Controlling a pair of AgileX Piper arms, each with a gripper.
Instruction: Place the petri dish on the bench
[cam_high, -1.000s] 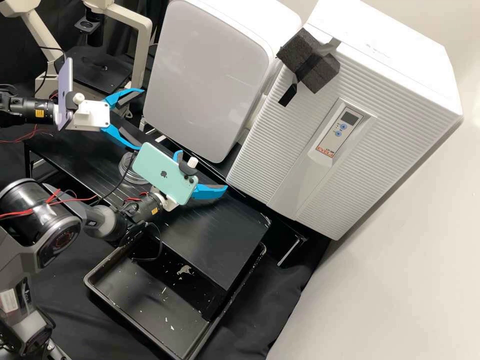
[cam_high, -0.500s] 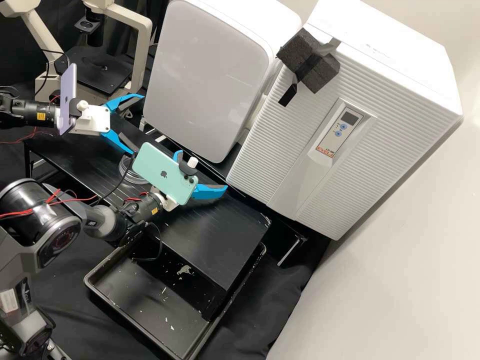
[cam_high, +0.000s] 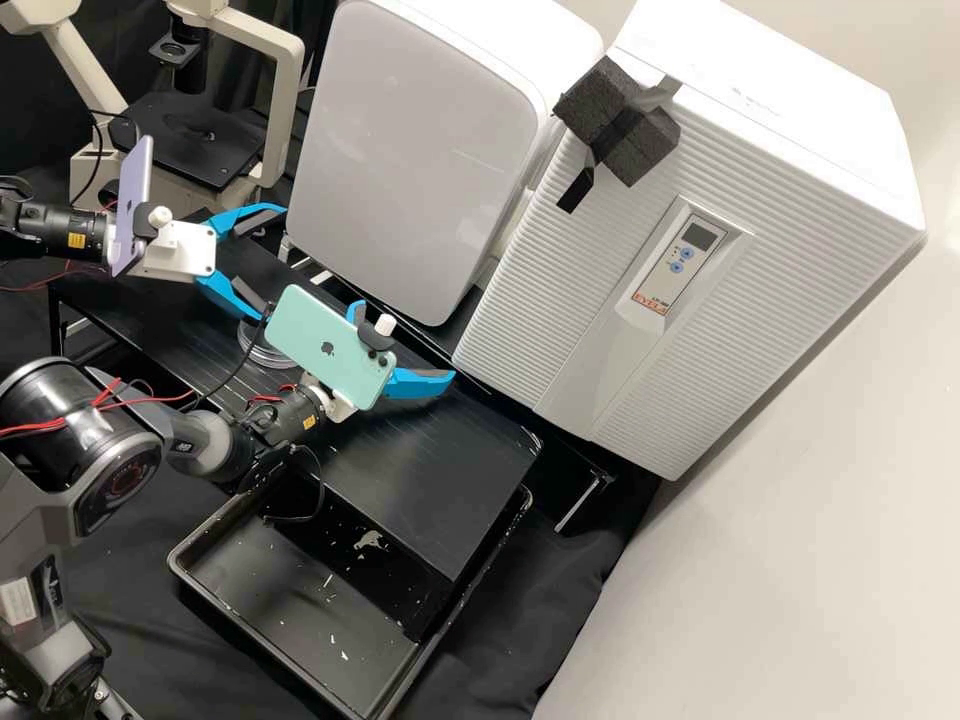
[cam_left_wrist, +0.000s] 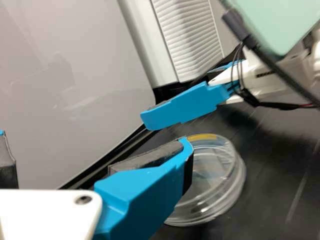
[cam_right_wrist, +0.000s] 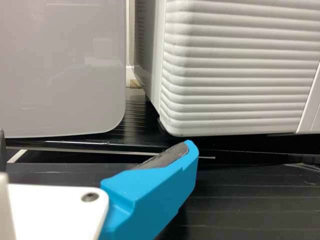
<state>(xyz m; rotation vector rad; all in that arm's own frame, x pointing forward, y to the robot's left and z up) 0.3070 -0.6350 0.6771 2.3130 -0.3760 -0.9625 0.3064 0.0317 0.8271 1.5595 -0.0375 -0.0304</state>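
Observation:
The clear round petri dish (cam_high: 258, 348) lies on the black bench (cam_high: 430, 470), partly hidden by the mint phone on the right arm. My left gripper (cam_high: 276, 262), the one with the purple phone, is open above the bench, one finger close over the dish. My right gripper (cam_high: 405, 342) stands open beyond the dish, near the white appliances. In the left wrist view, the dish (cam_left_wrist: 222, 175) shows a yellow mark on its rim, partly behind a finger of the left gripper (cam_left_wrist: 95, 142). Nothing is between the fingers of the right gripper (cam_right_wrist: 97, 140) in the right wrist view.
Two large white appliances, one smooth (cam_high: 420, 150) and one ribbed (cam_high: 560, 300), stand along the bench's far side. A microscope-like stand (cam_high: 285, 110) is at the back left. Below the bench's near edge sits a black tray (cam_high: 215, 610) with white scraps. Cables hang by the right arm.
The left gripper has sunk somewhat and drawn slightly back, its fingers still apart, bringing one nearer the dish. The right arm and the dish have kept their places.

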